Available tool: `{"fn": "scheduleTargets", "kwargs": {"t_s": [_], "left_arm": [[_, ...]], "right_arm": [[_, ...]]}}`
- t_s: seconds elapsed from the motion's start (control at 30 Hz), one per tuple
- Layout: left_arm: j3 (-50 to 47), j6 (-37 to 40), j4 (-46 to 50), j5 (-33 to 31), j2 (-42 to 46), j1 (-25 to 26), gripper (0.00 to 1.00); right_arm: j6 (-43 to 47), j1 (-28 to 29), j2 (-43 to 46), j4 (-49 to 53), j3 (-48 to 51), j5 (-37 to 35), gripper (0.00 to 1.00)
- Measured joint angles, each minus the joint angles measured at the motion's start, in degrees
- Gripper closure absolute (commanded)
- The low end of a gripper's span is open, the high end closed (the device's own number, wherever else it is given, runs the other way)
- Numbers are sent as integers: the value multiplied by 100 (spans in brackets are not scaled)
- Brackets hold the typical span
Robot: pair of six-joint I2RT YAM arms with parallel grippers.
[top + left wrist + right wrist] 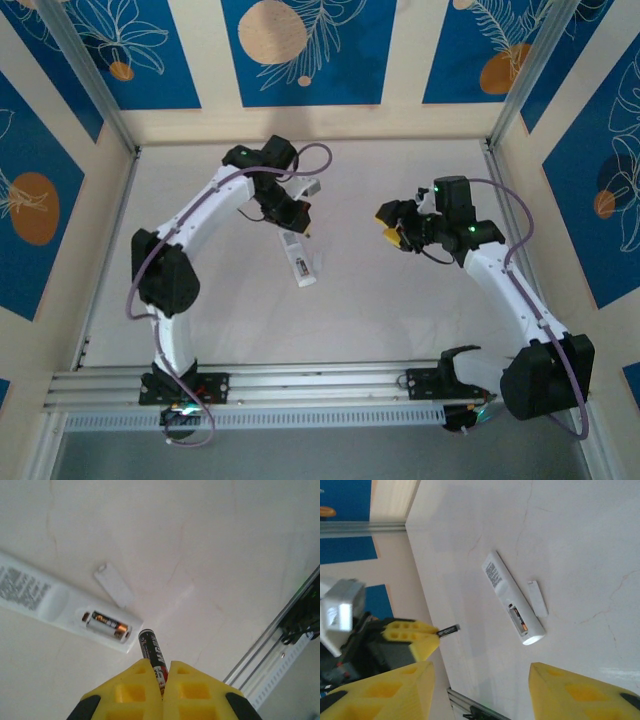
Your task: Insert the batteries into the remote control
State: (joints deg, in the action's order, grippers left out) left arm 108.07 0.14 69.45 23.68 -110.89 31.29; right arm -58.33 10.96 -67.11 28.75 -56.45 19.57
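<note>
Yellow jaws pinching battery point(152, 651), remote point(52, 606) beside, cover point(114, 584) off

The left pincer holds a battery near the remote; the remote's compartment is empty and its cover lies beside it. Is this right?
Not empty: the left wrist view shows one battery already inside the remote. The left pincer does hold a second battery, and the cover lies beside the remote.

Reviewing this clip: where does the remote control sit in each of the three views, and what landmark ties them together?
Top external: remote control centre-left on the table, just below the left gripper.
Left wrist: remote control at left, slanting.
Right wrist: remote control mid-frame, diagonal.
Shared landmark: the left gripper pinching a battery beside the remote control.
</note>
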Motion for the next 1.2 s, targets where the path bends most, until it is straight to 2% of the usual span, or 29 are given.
{"fn": "scheduleTargets", "kwargs": {"t_s": [0.17,0.37,1.2], "left_arm": [[-2,114,164,-221,-269,0,100],[-107,136,144,-468,-444,13,100],[-1097,133,-330,-118,-817,111,100]], "right_arm": [[155,4,-101,127,0,-15,29],[151,26,-107,221,55,-94,24],[129,179,-367,170,136,42,24]]}}
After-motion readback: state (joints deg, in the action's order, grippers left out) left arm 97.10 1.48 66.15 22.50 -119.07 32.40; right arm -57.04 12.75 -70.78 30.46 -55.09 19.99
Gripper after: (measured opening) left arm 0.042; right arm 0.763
